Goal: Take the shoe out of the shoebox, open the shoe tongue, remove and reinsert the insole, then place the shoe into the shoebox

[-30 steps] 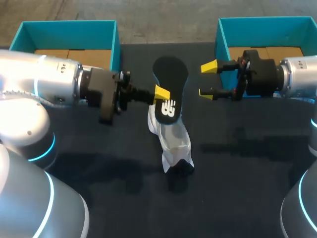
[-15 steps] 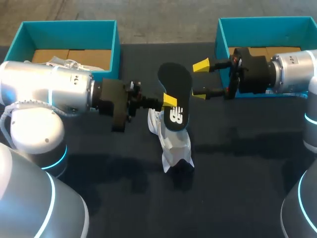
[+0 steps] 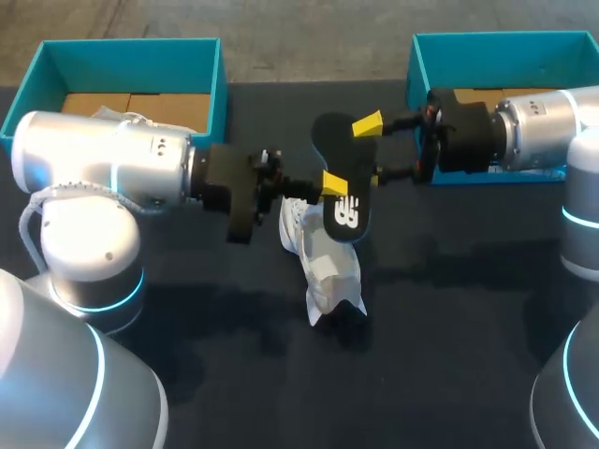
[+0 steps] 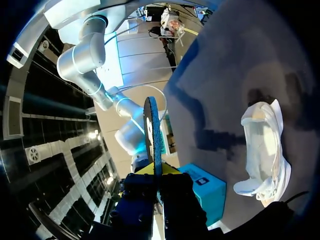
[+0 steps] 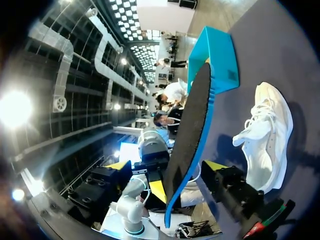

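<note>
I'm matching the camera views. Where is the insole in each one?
Head view: insole mid-picture, held by left gripper, over the white shoe.
Left wrist view: insole edge-on in its gripper; shoe beside.
Right wrist view: insole between right gripper's open fingers; shoe beside.
Landmark: the shoe.

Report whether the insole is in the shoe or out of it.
Out: the left gripper holds the insole in the air, apart from the white shoe on the table.

robotics lab: left arm [image 3: 103, 159], right arm [image 3: 543, 131], one black table [image 3: 449, 327]
</note>
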You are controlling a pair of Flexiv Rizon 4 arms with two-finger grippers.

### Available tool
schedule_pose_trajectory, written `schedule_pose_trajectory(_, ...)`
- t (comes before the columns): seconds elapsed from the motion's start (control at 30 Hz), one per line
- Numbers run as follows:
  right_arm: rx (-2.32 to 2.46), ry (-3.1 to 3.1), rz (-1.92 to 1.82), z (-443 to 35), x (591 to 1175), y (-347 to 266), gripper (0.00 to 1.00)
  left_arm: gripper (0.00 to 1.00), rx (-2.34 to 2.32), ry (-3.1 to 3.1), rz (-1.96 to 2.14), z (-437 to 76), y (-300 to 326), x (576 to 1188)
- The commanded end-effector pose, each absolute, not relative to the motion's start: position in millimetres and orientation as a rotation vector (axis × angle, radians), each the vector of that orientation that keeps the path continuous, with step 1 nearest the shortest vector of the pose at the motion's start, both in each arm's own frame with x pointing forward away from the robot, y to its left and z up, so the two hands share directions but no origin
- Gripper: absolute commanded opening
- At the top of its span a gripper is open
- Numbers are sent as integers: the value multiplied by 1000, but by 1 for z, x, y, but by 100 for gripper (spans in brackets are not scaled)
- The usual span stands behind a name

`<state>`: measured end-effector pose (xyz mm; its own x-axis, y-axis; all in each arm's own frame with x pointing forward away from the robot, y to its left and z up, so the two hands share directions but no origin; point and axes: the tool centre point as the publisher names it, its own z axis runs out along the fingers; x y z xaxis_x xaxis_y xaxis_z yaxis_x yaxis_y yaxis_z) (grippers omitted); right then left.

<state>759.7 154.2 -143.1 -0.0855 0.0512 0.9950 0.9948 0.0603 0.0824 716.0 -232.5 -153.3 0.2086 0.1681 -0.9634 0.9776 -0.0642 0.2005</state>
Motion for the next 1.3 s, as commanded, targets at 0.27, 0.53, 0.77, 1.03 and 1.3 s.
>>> schedule_pose_trajectory(0.27, -1167, -1332, -1205, -145, 760, 156, 34, 0, 1473, 1148, -1003, -155, -236, 714)
schedule_pose_trajectory(0.53, -1159, -1333, -1196, -146, 760, 158, 13, 0, 1472, 1145, -1011, -156, -239, 712)
schedule_pose_trajectory(0.77, -1158, -1330, -1193, -148, 759, 159, 0, 0, 1462, 1149, -1021, -155, -240, 711)
schedule_pose_trajectory(1.03, -1166, -1326, -1196, -152, 761, 157, 0, 100, 1444, 1177, -1030, -154, -235, 709)
schedule_pose_trajectory(1.3, -1181, -1312, -1181, -163, 765, 157, 0, 100, 1466, 1270, -1042, -153, -212, 710)
